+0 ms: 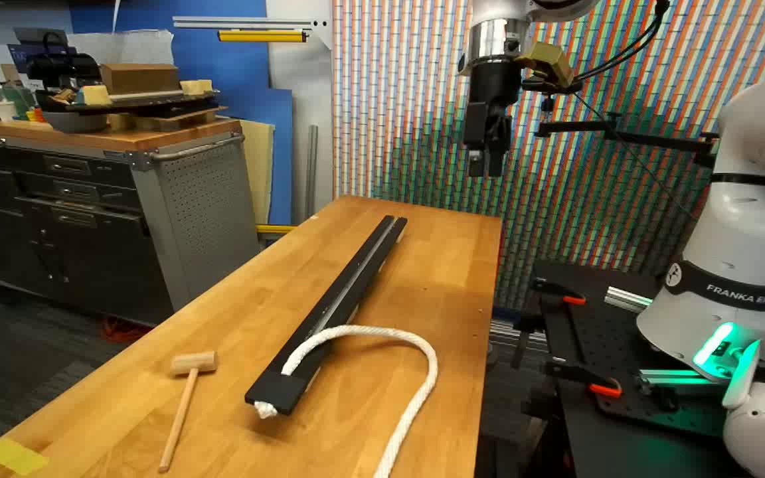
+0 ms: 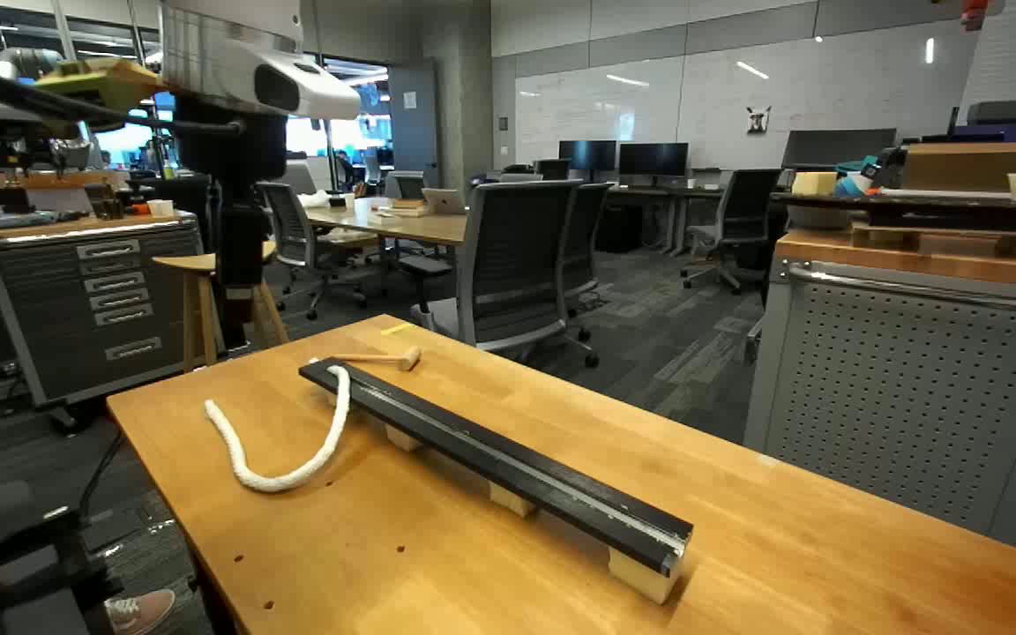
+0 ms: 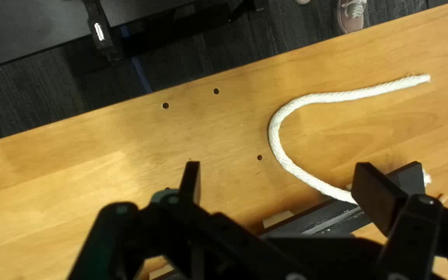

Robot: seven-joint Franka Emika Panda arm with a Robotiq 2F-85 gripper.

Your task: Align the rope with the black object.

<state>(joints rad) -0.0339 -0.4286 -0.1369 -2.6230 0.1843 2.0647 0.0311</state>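
Note:
The black bar (image 1: pixel 341 299) (image 2: pixel 508 459) (image 3: pixel 317 219) lies lengthwise on the wooden table, raised on small wooden blocks, with a pale groove along its top. One end of the white rope (image 1: pixel 389 332) (image 2: pixel 283 481) (image 3: pixel 273 134) is held at one end of the bar, with a frayed tip poking out. The rest of the rope leaves the bar and curves in a U on the bare table, its free end apart from the bar. My gripper (image 1: pixel 485 169) (image 2: pixel 235 326) (image 3: pixel 280 165) is open and empty, high above the table. In the wrist view one finger hides part of the rope and bar.
A small wooden mallet (image 1: pixel 193 363) (image 2: pixel 409 358) lies beside the bar's rope end. Wooden blocks (image 2: pixel 512 500) stand under the bar. The table (image 1: pixel 449 259) has small drilled holes. A drawer cabinet (image 1: pixel 196 199) stands beyond one long edge. The robot's black base (image 1: pixel 621 318) is on the opposite side.

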